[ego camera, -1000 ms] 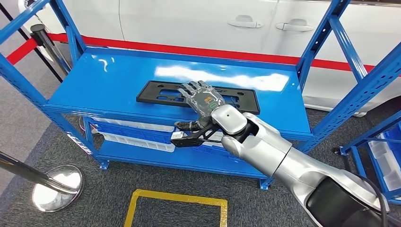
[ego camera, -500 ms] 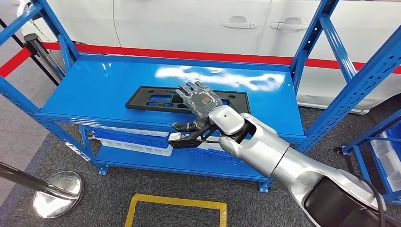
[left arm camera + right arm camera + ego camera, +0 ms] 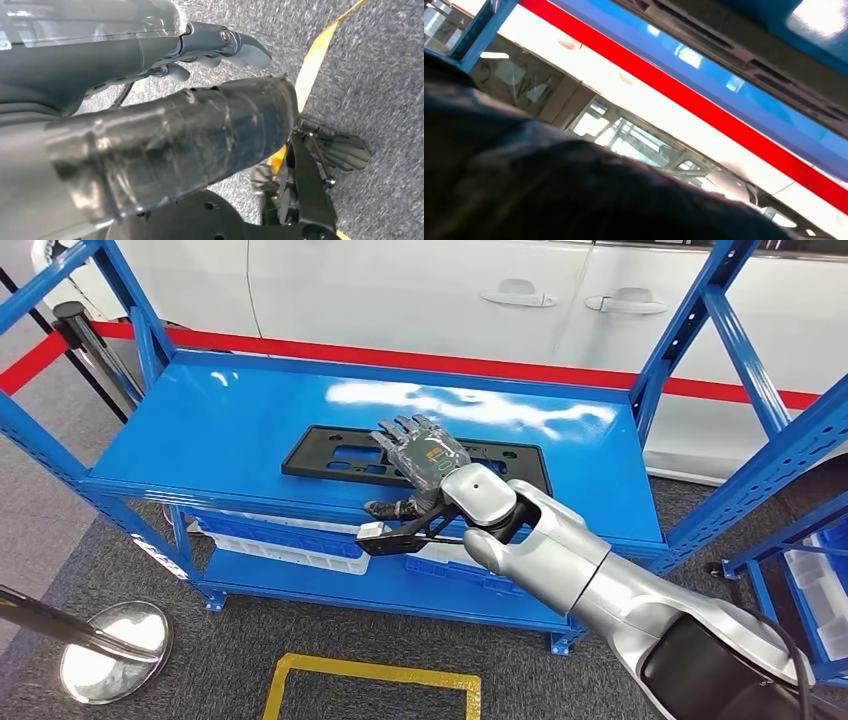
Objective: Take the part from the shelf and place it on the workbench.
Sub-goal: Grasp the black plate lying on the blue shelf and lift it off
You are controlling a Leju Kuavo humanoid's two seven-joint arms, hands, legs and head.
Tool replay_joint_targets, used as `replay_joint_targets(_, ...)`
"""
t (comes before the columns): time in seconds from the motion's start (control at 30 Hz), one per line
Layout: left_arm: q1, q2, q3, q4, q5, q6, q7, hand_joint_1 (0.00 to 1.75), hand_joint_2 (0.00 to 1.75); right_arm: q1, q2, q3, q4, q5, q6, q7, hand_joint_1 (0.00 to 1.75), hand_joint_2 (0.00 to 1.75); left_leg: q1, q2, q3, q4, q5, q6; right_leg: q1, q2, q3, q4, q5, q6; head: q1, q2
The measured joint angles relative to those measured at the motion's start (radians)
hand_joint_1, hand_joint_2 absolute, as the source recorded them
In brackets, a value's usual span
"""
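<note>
Resting flat at frame centre, your right hand [image 3: 425, 458], fingers extended, grips nothing yet, covering the flat black slotted plastic part [image 3: 340, 455] on the blue metal shelf [image 3: 220, 420]; closing risks sliding it away.

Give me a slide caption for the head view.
Right robot hand laid over the black part on the blue shelf.

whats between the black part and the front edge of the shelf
Bare blue shelf top left of the right hand; there its thumb crosses that strip beside the black part, per the head view.
</note>
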Motion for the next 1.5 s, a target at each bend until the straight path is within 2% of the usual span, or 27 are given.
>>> replay_joint_targets(0.07, 0.000, -0.001, 0.001, 0.000, -0.002, -0.002, 0.000, 0.00, 0.00, -0.001, 0.000, 0.000, 0.001, 0.001, 0.000, 0.000, 0.00, 0.00, -0.001, -0.001, 0.009, 0.002, -0.008, -0.006, 0.004, 0.000, 0.056, -0.133, 0.066, -0.009, 0.000, 0.000)
replay_joint_targets(0.1, 0.000, -0.001, 0.001, 0.000, -0.002, -0.002, -0.001, 0.00, 0.00, -0.002, 0.001, 0.000, 0.002, 0.002, 0.000, -0.001, 0.00, 0.00, -0.003, -0.001, 0.009, 0.003, -0.011, -0.010, 0.007, -0.001, 0.076, -0.175, 0.077, -0.012, 0.000, 0.000)
replay_joint_targets(0.17, -0.002, -0.001, 0.002, 0.000, -0.003, -0.002, -0.001, 0.00, 0.00, -0.004, 0.003, 0.000, 0.004, 0.002, 0.000, -0.001, 0.00, 0.00, -0.005, 0.000, 0.008, 0.001, -0.012, -0.019, 0.013, 0.001, 0.087, -0.198, 0.072, -0.018, 0.000, 0.000)
replay_joint_targets(0.27, -0.003, -0.001, 0.003, 0.000, -0.005, -0.001, 0.000, 0.00, 0.00, -0.007, 0.010, 0.000, 0.007, 0.002, 0.001, -0.002, 0.00, 0.00, -0.004, 0.002, 0.003, 0.022, -0.030, -0.034, 0.003, 0.002, 0.101, -0.214, 0.073, -0.032, 0.000, 0.000)
replay_joint_targets(0.33, -0.003, 0.000, 0.004, 0.000, -0.005, -0.001, 0.001, 0.00, 0.00, -0.011, 0.017, 0.000, 0.009, 0.002, 0.005, -0.004, 0.00, 0.00, -0.002, 0.002, -0.043, 0.119, -0.076, -0.042, 0.000, 0.000, 0.111, -0.221, 0.072, -0.042, -0.001, 0.000)
replay_joint_targets(0.4, -0.003, -0.001, 0.005, 0.000, -0.005, -0.002, 0.003, 0.00, 0.00, -0.012, 0.022, 0.000, 0.012, 0.003, 0.008, -0.007, 0.00, 0.00, 0.000, 0.002, -0.118, 0.248, -0.119, -0.048, 0.002, -0.001, 0.114, -0.219, 0.067, -0.047, -0.001, 0.000)
replay_joint_targets(0.43, -0.002, -0.001, 0.007, 0.000, -0.005, -0.002, 0.004, 0.00, 0.00, -0.011, 0.024, 0.001, 0.013, 0.003, 0.009, -0.008, 0.00, 0.00, 0.001, 0.002, -0.143, 0.281, -0.119, -0.051, 0.003, -0.002, 0.116, -0.218, 0.064, -0.048, -0.001, 0.000)
replay_joint_targets(0.47, -0.002, -0.001, 0.008, 0.000, -0.005, -0.002, 0.005, 0.00, 0.00, -0.011, 0.026, 0.001, 0.014, 0.003, 0.010, -0.009, 0.00, 0.00, 0.001, 0.002, -0.154, 0.291, -0.109, -0.052, 0.003, -0.002, 0.117, -0.217, 0.061, -0.048, -0.001, 0.000)
replay_joint_targets(0.53, -0.003, -0.001, 0.010, 0.000, -0.005, -0.003, 0.006, 0.00, 0.00, -0.010, 0.027, 0.001, 0.016, 0.003, 0.010, -0.009, 0.00, 0.00, 0.002, 0.003, -0.152, 0.274, -0.085, -0.052, 0.003, -0.001, 0.120, -0.216, 0.058, -0.047, -0.001, 0.000)
replay_joint_targets(0.7, -0.003, -0.001, 0.010, 0.000, -0.005, -0.003, 0.006, 0.00, 0.00, -0.010, 0.027, 0.001, 0.016, 0.003, 0.010, -0.009, 0.00, 0.00, 0.002, 0.003, -0.149, 0.266, -0.079, -0.052, 0.003, -0.001, 0.120, -0.215, 0.057, -0.047, -0.001, 0.000)
replay_joint_targets(0.77, -0.002, 0.000, 0.011, 0.000, -0.005, -0.003, 0.007, 0.00, 0.00, -0.011, 0.029, 0.001, 0.016, 0.003, 0.010, -0.011, 0.00, 0.00, 0.002, 0.003, -0.107, 0.175, -0.027, -0.050, 0.003, 0.000, 0.128, -0.214, 0.051, -0.045, -0.001, 0.000)
replay_joint_targets(0.83, -0.002, 0.001, 0.015, 0.000, -0.005, -0.003, 0.008, 0.00, 0.00, -0.012, 0.033, 0.001, 0.017, 0.003, 0.011, -0.012, 0.00, 0.00, 0.000, 0.002, -0.046, 0.046, 0.020, -0.037, 0.007, 0.001, 0.135, -0.210, 0.040, -0.032, -0.001, 0.000)
replay_joint_targets(0.9, -0.002, 0.000, 0.019, 0.000, -0.005, -0.003, 0.008, 0.00, 0.00, -0.013, 0.036, 0.001, 0.018, 0.003, 0.011, -0.013, 0.00, 0.00, 0.000, 0.002, -0.017, -0.004, 0.017, -0.014, 0.007, 0.001, 0.071, -0.083, -0.024, -0.008, 0.000, 0.000)
replay_joint_targets(0.97, -0.002, 0.000, 0.020, 0.000, -0.005, -0.003, 0.008, 0.00, 0.00, -0.010, 0.036, 0.001, 0.022, 0.003, 0.012, -0.013, 0.00, 0.00, 0.002, 0.002, -0.008, -0.008, 0.011, 0.000, 0.001, 0.000, -0.016, 0.068, -0.075, 0.007, 0.001, 0.000)
replay_joint_targets(1.0, -0.002, 0.000, 0.020, 0.000, -0.005, -0.003, 0.008, 0.00, 0.00, -0.009, 0.036, 0.001, 0.023, 0.003, 0.012, -0.013, 0.00, 0.00, 0.001, 0.001, -0.005, -0.007, 0.008, 0.000, 0.000, 0.000, -0.025, 0.070, -0.058, 0.008, 0.001, 0.000)
replay_joint_targets(1.03, -0.002, 0.000, 0.020, 0.000, -0.005, -0.003, 0.008, 0.00, 0.00, -0.008, 0.036, 0.001, 0.024, 0.003, 0.012, -0.013, 0.00, 0.00, 0.001, 0.001, -0.001, -0.004, 0.003, -0.002, -0.001, 0.000, -0.014, 0.032, -0.023, 0.006, 0.001, 0.000)
replay_joint_targets(1.07, -0.002, 0.000, 0.020, 0.000, -0.005, -0.003, 0.008, 0.00, 0.00, -0.009, 0.037, 0.002, 0.024, 0.002, 0.011, -0.013, 0.00, 0.00, 0.001, 0.000, 0.004, -0.002, -0.002, -0.004, -0.001, 0.000, 0.012, -0.035, 0.021, 0.003, 0.001, 0.000)
replay_joint_targets(1.1, -0.002, -0.001, 0.020, 0.000, -0.005, -0.003, 0.008, 0.00, 0.00, -0.009, 0.037, 0.002, 0.024, 0.002, 0.011, -0.013, 0.00, 0.00, 0.000, 0.000, 0.008, -0.001, -0.007, -0.007, 0.001, -0.001, 0.041, -0.100, 0.052, -0.001, 0.001, 0.000)
replay_joint_targets(1.13, -0.002, -0.001, 0.020, 0.000, -0.005, -0.003, 0.008, 0.00, 0.00, -0.010, 0.037, 0.002, 0.025, 0.002, 0.011, -0.013, 0.00, 0.00, -0.001, 0.000, 0.010, 0.001, -0.011, -0.010, 0.004, -0.001, 0.066, -0.154, 0.071, -0.006, 0.001, 0.000)
replay_joint_targets(1.17, -0.002, -0.001, 0.020, 0.000, -0.005, -0.003, 0.008, 0.00, 0.00, -0.010, 0.037, 0.002, 0.025, 0.002, 0.011, -0.013, 0.00, 0.00, -0.002, 0.000, 0.010, 0.002, -0.013, -0.014, 0.008, -0.001, 0.081, -0.186, 0.076, -0.010, 0.000, 0.000)
replay_joint_targets(1.2, -0.003, -0.001, 0.020, 0.000, -0.006, -0.003, 0.008, 0.00, 0.00, -0.010, 0.037, 0.002, 0.025, 0.002, 0.011, -0.013, 0.00, 0.00, -0.003, 0.000, 0.010, 0.001, -0.014, -0.019, 0.011, 0.000, 0.086, -0.195, 0.070, -0.014, 0.000, 0.000)
replay_joint_targets(1.27, -0.004, -0.001, 0.020, 0.000, -0.007, -0.003, 0.008, 0.00, 0.00, -0.010, 0.038, 0.002, 0.025, 0.002, 0.011, -0.013, 0.00, 0.00, -0.003, 0.002, 0.013, -0.002, -0.017, -0.030, 0.009, 0.000, 0.092, -0.206, 0.071, -0.022, 0.000, 0.000)
replay_joint_targets(1.33, -0.005, -0.001, 0.021, 0.000, -0.010, -0.002, 0.009, 0.00, 0.00, -0.012, 0.040, 0.002, 0.025, 0.002, 0.010, -0.014, 0.00, 0.00, -0.002, 0.003, 0.002, 0.033, -0.040, -0.040, 0.001, 0.000, 0.106, -0.219, 0.072, -0.034, 0.000, 0.000)
replay_joint_targets(1.37, -0.004, -0.001, 0.022, 0.000, -0.012, -0.002, 0.010, 0.00, 0.00, -0.012, 0.041, 0.002, 0.025, 0.002, 0.010, -0.015, 0.00, 0.00, -0.001, 0.003, -0.022, 0.082, -0.065, -0.043, -0.001, -0.001, 0.112, -0.223, 0.071, -0.039, 0.000, 0.000)
replay_joint_targets(1.43, -0.004, -0.001, 0.024, 0.000, -0.013, -0.001, 0.011, 0.00, 0.00, -0.010, 0.044, 0.006, 0.029, 0.001, 0.009, -0.018, 0.00, 0.00, 0.001, 0.004, -0.094, 0.215, -0.115, -0.050, 0.000, -0.003, 0.117, -0.223, 0.066, -0.046, 0.000, 0.000)
replay_joint_targets(1.47, -0.004, -0.001, 0.025, 0.000, -0.013, -0.001, 0.012, 0.00, 0.00, -0.008, 0.045, 0.010, 0.031, -0.001, 0.009, -0.019, 0.00, 0.00, 0.001, 0.004, -0.126, 0.264, -0.125, -0.052, 0.001, -0.003, 0.119, -0.222, 0.063, -0.047, 0.000, 0.000)
replay_joint_targets(1.5, -0.003, -0.001, 0.026, 0.000, -0.014, -0.001, 0.012, 0.00, 0.00, -0.005, 0.046, 0.014, 0.033, -0.002, 0.008, -0.020, 0.00, 0.00, 0.002, 0.004, -0.141, 0.278, -0.115, -0.054, 0.002, -0.002, 0.121, -0.221, 0.059, -0.047, 0.000, 0.000)
